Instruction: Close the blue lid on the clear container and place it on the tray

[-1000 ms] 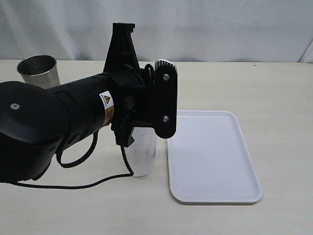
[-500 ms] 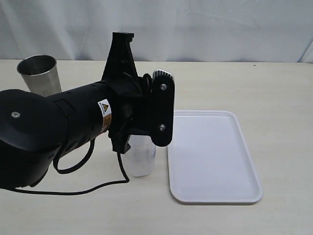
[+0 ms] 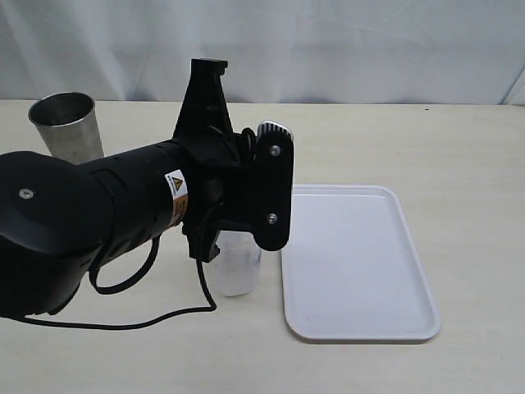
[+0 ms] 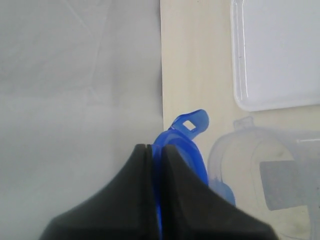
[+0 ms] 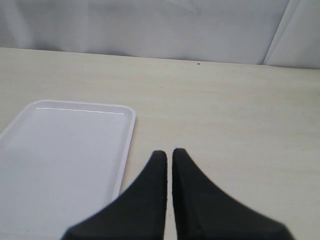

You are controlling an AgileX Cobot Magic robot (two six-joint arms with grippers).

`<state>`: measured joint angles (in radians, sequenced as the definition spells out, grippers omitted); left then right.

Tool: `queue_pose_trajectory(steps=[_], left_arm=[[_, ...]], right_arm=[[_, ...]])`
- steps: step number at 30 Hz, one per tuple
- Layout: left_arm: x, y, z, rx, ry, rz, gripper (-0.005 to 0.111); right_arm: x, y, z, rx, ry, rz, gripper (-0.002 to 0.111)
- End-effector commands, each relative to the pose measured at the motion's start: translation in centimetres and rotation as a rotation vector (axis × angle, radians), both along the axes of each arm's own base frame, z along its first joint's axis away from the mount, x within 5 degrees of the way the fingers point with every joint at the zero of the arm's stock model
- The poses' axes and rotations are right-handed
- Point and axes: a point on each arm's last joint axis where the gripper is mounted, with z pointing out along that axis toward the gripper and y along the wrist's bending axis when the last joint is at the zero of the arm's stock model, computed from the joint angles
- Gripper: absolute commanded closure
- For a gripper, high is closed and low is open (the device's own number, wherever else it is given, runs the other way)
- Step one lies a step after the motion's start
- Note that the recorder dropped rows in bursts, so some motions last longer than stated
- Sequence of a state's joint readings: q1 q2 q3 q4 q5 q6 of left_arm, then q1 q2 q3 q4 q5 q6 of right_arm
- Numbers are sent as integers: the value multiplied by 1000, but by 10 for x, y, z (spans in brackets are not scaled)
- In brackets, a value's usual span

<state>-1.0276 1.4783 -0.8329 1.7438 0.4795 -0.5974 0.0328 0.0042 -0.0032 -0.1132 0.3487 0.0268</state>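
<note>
The blue lid stands on edge between the fingers of my left gripper, which is shut on it; one snap flap sticks out past the fingertips. The clear container lies right beside the lid, its open rim facing the camera. In the exterior view the container stands upright on the table under my left wrist, which hides its top, the lid and the jaws. The white tray lies just right of the container. My right gripper is shut on nothing, high over the table beside the tray.
A grey metal cup stands at the back left. A black cable loops from the left arm onto the table in front of the container. A white curtain closes off the back edge of the table.
My left wrist has shifted slightly down, so a little less of the container shows below it. The container, tray and cup have not moved.
</note>
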Motion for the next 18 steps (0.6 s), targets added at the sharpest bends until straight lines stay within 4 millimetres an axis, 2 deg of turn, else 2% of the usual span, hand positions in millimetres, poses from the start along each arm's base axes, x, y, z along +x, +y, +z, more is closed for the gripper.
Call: queue_pose_trajectory(steps=[1, 18], left_arm=[[-3, -2, -1, -10, 18, -22, 107], [-8, -5, -5, -41, 86, -36, 107]], right_arm=[[0, 0, -1, -4, -4, -5, 104], [0, 0, -1, -4, -4, -5, 104]])
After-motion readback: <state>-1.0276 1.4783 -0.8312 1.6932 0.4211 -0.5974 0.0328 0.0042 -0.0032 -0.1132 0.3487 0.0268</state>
